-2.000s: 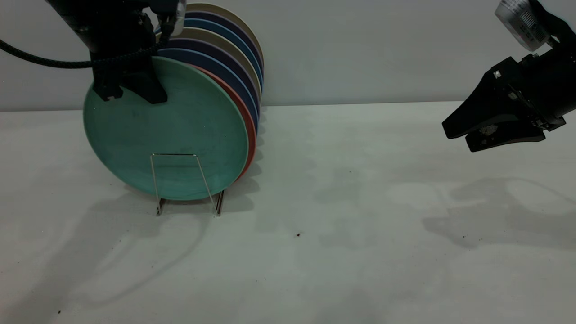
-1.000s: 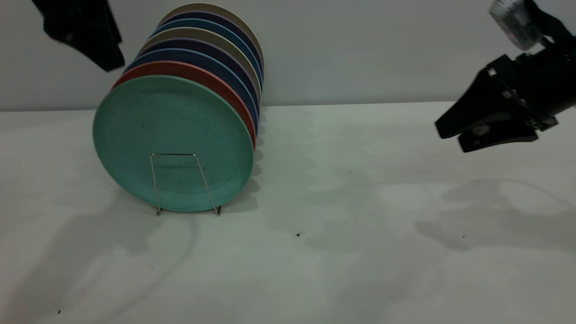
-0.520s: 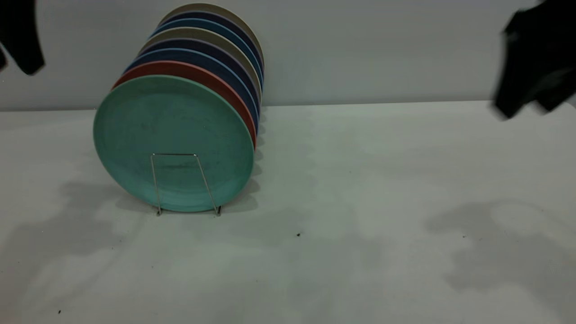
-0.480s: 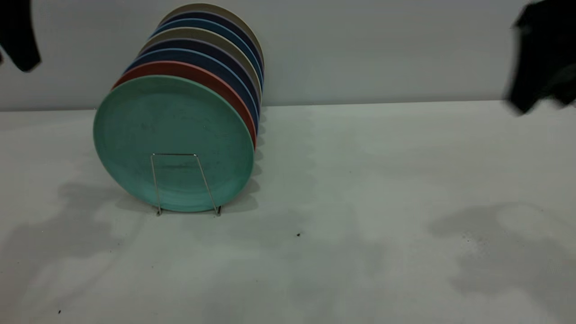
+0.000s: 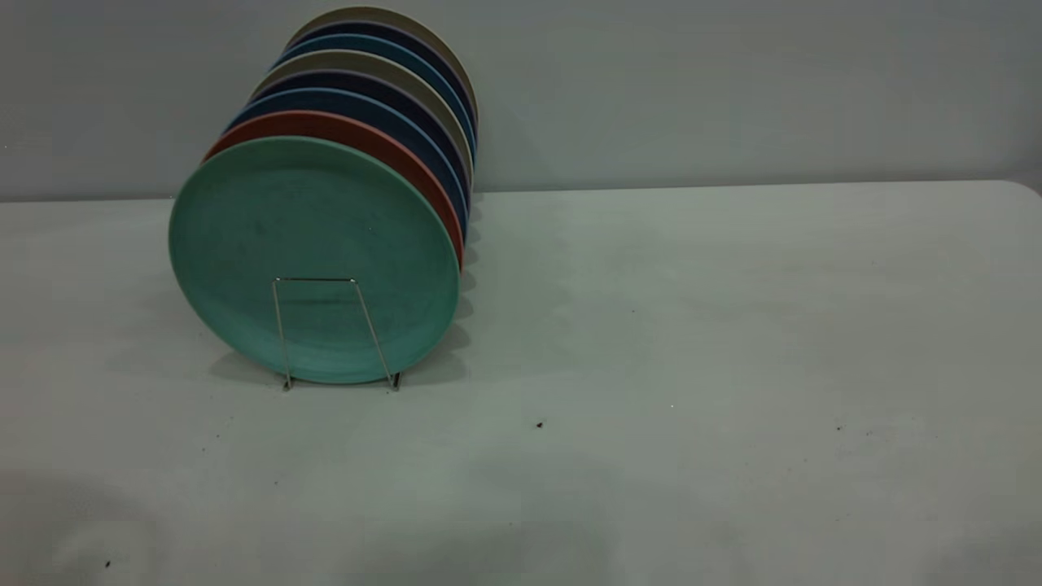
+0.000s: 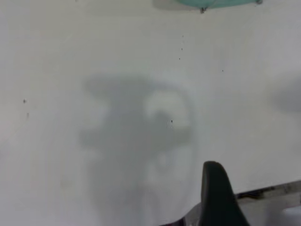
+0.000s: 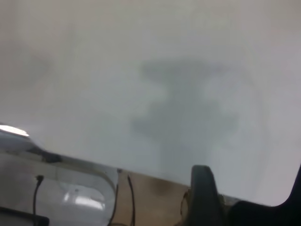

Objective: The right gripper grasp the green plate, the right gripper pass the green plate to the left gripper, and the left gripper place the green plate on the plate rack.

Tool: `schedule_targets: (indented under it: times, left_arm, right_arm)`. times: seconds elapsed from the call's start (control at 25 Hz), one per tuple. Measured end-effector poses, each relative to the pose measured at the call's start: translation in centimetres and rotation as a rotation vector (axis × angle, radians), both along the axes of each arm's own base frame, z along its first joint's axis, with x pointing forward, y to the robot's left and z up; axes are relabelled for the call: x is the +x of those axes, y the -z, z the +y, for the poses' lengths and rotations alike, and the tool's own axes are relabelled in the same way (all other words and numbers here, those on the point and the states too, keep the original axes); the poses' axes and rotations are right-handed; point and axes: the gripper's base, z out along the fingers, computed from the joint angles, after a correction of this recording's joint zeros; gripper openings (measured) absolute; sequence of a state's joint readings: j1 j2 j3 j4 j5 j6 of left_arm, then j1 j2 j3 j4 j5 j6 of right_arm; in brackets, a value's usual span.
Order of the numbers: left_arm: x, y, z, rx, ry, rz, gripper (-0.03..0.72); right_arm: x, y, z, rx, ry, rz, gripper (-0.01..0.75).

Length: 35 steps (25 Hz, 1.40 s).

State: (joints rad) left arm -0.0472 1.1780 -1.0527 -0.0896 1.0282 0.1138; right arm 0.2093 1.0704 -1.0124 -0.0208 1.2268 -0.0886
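Observation:
The green plate [image 5: 313, 244] stands upright at the front of the plate rack [image 5: 281, 334], behind the front wire loop. Its lower rim also shows in the left wrist view [image 6: 221, 3]. Neither arm shows in the exterior view. The left gripper [image 6: 261, 188] hangs over bare table near the table edge, far from the plate; one black finger [image 6: 216, 197] shows with open space beside it. The right gripper [image 7: 249, 188] is over the table edge, with its jaws wide apart and empty.
Behind the green plate the rack holds a salmon-red plate [image 5: 383, 138], then several blue, dark and beige plates [image 5: 407, 81]. The white table [image 5: 692, 325] has small dark specks. Cables and equipment [image 7: 70, 197] lie below the table edge.
The left gripper let go of the green plate, which settled upright in the rack. Both arms then pulled up and outward, out of the exterior view.

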Motion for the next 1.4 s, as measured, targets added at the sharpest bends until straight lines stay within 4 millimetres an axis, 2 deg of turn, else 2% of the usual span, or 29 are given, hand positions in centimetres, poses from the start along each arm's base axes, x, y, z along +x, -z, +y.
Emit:
schedule_targets:
  times: [0.16,0.4,0.56,0.72,0.92,1.08,1.28,1.4]
  left_arm:
    - [-5.2,0.3,0.2,-0.012,-0.020,-0.062,0.441]
    - [-12.3,1.1,0.6,-0.034,-0.046,-0.218,0.441]
    - [-16.1,2.3,0.8,-0.042,-0.046,-0.310,0.441]
    - [-19.0,3.7,0.9,-0.046,-0.042,-0.380,0.441]
    - [-21.3,4.8,1.0,-0.047,-0.039,-0.457,0.441]
    - [-22.5,5.4,1.3,-0.023,-0.046,-0.510,0.441]
    - [-22.8,5.6,1.4,-0.012,-0.050,-0.538,0.441]
    - [-22.5,6.4,1.4,-0.010,-0.050,-0.513,0.441]
  right_arm:
    - [-4.9,0.3,-0.7,0.032,-0.038,-0.067,0.525]
    - [-10.6,1.9,-1.9,0.053,-0.068,-0.187,0.525]
    - [-13.3,3.5,-2.4,0.063,-0.074,-0.251,0.525]
    - [-14.7,5.5,-2.6,0.085,-0.075,-0.320,0.525]
    - [-15.7,6.9,-2.6,0.132,-0.079,-0.404,0.525]
    - [-16.2,7.0,-2.7,0.140,-0.080,-0.440,0.525]
    - [-16.6,7.1,-2.8,0.143,-0.081,-0.462,0.525]
    - [-16.6,7.1,-2.7,0.144,-0.081,-0.462,0.525]
